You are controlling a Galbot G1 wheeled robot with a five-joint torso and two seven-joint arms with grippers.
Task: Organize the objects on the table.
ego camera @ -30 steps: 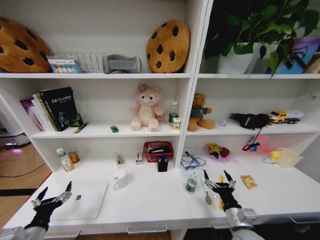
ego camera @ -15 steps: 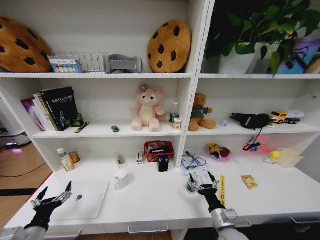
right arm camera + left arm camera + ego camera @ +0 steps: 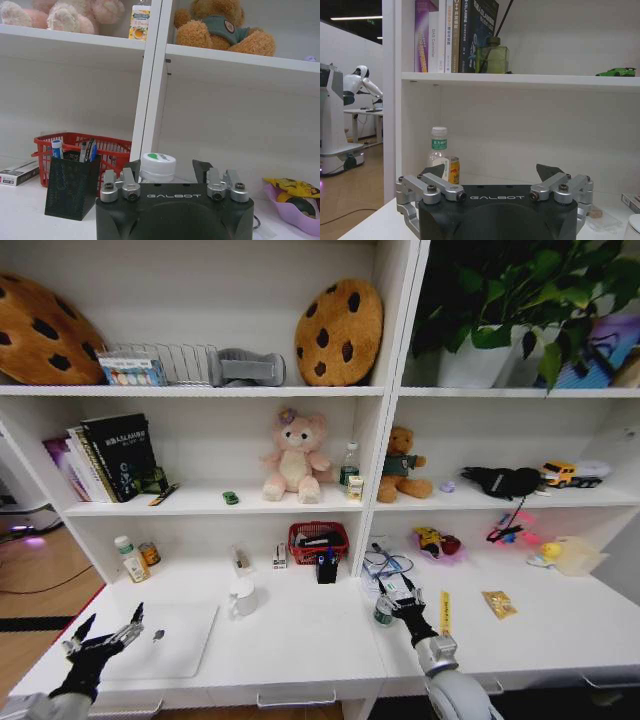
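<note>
My right gripper is open just right of the shelf's upright post. A small white-capped bottle stands between its spread fingers; I cannot tell whether they touch it. My left gripper hovers open at the white table's left end, beside the closed silver laptop. A black pen holder with a blue pen stands in front of a red basket. A tiny green toy car sits on the shelf above.
A white mug stands beside the laptop. A bottle and a can are at the back left. A yellow strip, a snack packet and a purple bowl lie to the right.
My right gripper has moved left and toward the shelves, from the table's front edge to the small bottle. The left gripper has stayed where it was.
</note>
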